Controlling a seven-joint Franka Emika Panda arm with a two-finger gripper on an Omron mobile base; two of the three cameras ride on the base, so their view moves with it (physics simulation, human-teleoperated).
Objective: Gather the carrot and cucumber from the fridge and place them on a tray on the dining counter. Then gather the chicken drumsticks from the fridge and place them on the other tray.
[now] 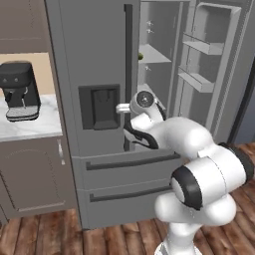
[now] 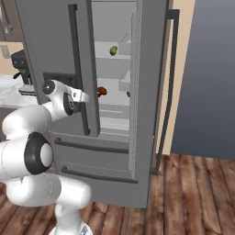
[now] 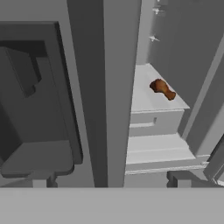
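Hand view shows our pincer [image 3: 111,181] with jaws spread wide and nothing between them, aimed at the edge of the closed fridge door [image 3: 87,87]. We judge the step in hand to be the reach into the fridge [image 2: 137,92], so we should shift toward the open side, clear the door edge, then go in level above the shelf [image 3: 144,96]. A chicken drumstick [image 3: 162,89] lies on that shelf, well apart from the pincer, ahead and off to the open side. Right base view shows a green item [image 2: 113,50] on a higher shelf, possibly the cucumber.
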